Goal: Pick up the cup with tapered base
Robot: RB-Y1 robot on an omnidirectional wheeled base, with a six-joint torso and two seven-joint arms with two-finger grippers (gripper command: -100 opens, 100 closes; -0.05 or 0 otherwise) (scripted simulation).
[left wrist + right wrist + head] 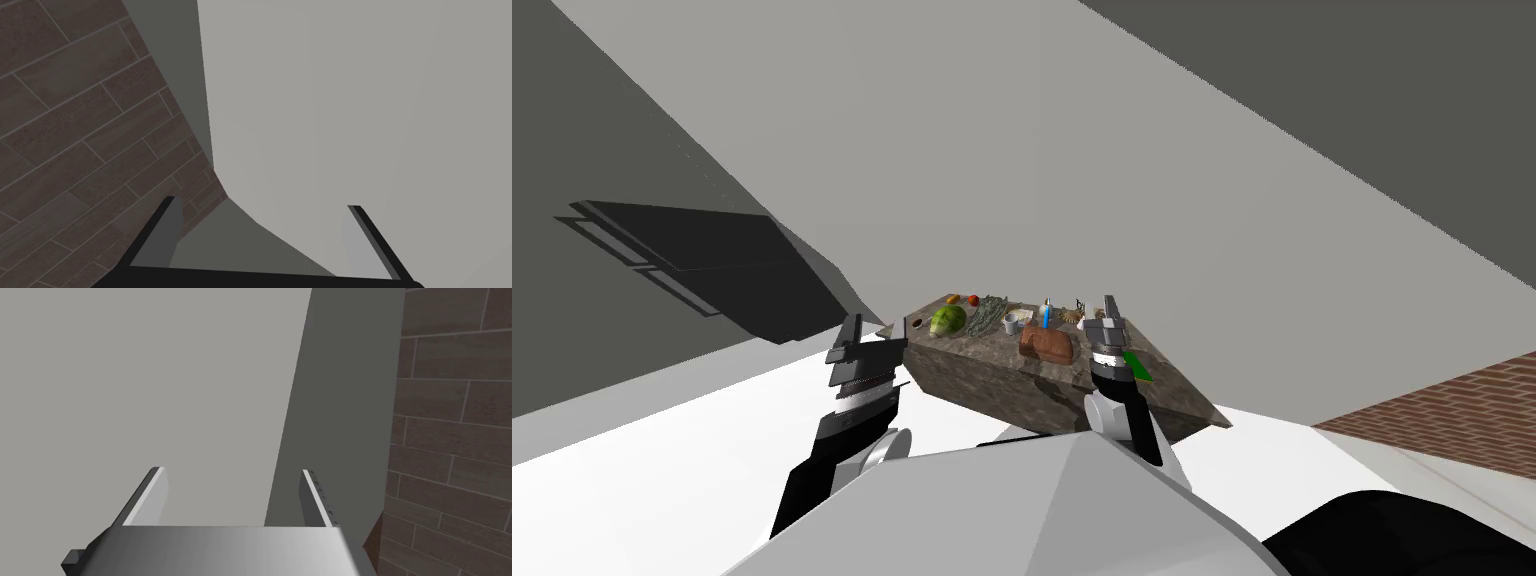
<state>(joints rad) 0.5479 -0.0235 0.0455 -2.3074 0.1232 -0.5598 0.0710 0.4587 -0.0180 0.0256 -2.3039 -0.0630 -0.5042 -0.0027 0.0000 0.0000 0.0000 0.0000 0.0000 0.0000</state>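
A small pale cup [1010, 322] stands on a stone-topped counter [982, 375] ahead of me, between a bundle of green stalks and a brown loaf [1045, 344]. My right gripper [1110, 306] is raised over the counter's right part, to the right of the cup and apart from it. In the right wrist view its fingers [151, 498] stand open with nothing between them [232, 498]. My left gripper [852, 335] hovers off the counter's left end. Its fingers [165, 230] are open and empty [262, 232] in the left wrist view.
The counter also carries a green melon [948, 320], orange fruit [973, 299], a blue-capped bottle [1047, 314] and a green flat item [1138, 365]. Grey walls rise behind it. A dark cabinet [702, 260] hangs at the left; a brick-patterned wall stands at the right.
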